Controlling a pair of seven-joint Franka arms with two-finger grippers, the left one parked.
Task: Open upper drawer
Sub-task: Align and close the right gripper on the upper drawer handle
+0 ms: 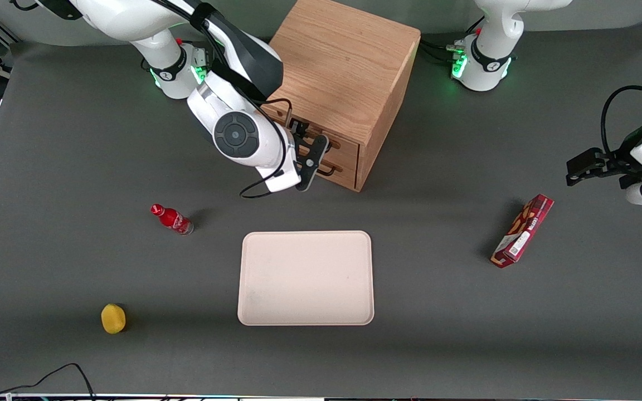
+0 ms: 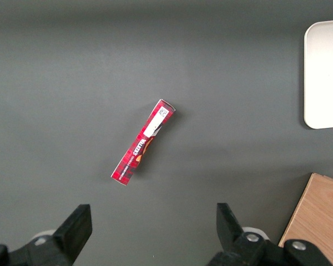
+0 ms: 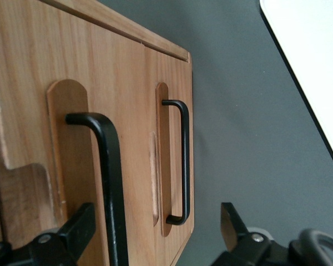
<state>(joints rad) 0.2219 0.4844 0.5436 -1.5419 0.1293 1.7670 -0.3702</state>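
Gripper [image 3: 155, 227] sits at the front of the oak cabinet [image 1: 349, 72], fingers [image 3: 77, 227] apart, straddling the black handle [image 3: 108, 183] of the upper drawer [image 3: 55, 138] without clamping it. Drawer looks shut. The lower drawer's handle [image 3: 180, 160] is untouched. Tray [image 1: 306, 277] lies nearer the camera.

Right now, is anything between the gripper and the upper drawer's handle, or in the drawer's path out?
Nothing visible. The gripper is open at the upper drawer, its handle between the fingers. The table in front of the drawer is bare up to the tray.
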